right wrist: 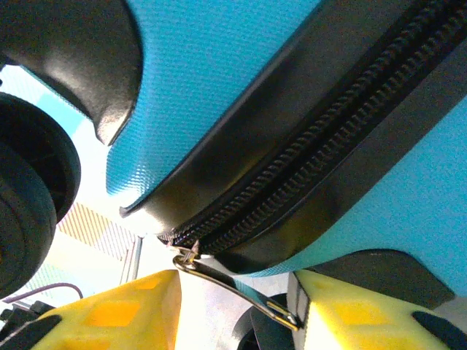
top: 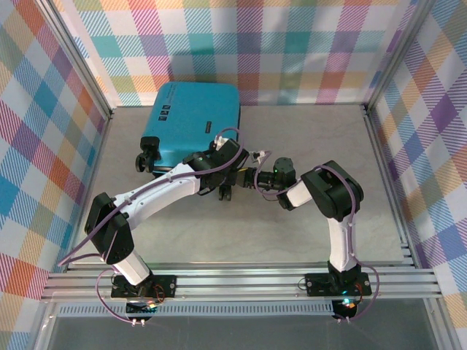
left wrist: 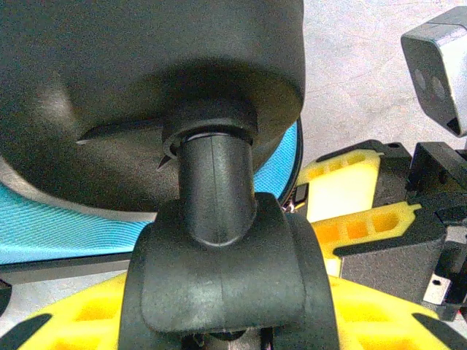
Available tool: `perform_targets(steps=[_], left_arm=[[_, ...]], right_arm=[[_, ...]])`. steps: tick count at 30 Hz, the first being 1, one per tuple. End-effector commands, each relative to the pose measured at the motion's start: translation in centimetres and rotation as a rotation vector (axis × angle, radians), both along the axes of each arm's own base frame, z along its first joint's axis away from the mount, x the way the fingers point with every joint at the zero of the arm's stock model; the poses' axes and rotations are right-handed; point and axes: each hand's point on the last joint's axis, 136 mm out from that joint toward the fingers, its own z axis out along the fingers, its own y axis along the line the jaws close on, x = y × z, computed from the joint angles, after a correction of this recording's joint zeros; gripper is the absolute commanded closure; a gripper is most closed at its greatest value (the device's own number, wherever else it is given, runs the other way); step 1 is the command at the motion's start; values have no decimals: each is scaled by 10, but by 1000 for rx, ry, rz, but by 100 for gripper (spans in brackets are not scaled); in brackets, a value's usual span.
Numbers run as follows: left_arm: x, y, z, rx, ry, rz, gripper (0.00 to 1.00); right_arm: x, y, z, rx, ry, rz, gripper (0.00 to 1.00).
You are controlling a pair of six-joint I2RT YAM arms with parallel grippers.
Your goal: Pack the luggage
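**Luggage flat on table, both grippers at its lower right corner**

Closed turquoise luggage [top: 193, 120] is laid flat on the table [top: 292, 233], upper left of centre in the top view. The left gripper [left wrist: 219, 324] is clamped on a black wheel [left wrist: 219, 277]. The right gripper [right wrist: 237, 310] is partly open and closing. The zipper pull [right wrist: 233, 289] is seen across the gap, touching one finger.

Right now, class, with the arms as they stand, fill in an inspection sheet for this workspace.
Surface: pale grey table.
Job's things: turquoise luggage, closed, lying flat at the back.
Clutter: nothing seen.
Grippers: left gripper closed around a black wheel; right gripper has its fingers either side of the zipper pull, grip unclear.
Cables: purple cables run along both arms.
Surroundings: plaid walls; aluminium rail at the near edge.
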Motion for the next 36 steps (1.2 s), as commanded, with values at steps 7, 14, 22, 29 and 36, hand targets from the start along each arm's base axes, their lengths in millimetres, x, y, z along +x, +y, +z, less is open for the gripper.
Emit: perform_targets(steps=[7,14,22,29,36], left_arm=[[-10,-11,23,-34,-35,-68,93],[-9,-10,21,-29,-34,-64,93],[-9,-10,19,-20,-31,-62,95],[-14,-10,16,-33,-28,-70,99],[-20,-4,9,-18,-25,-71,100]], right_arm=[[-4,-1,27,37,-73,2,73],[-7,-3,25,29,-61,-8,84],[-8,-7,28,-3,-58,-39,100],[9,-29,13,-170,-51,-216,100],[22,-46,9,-331,-67,-315,100]])
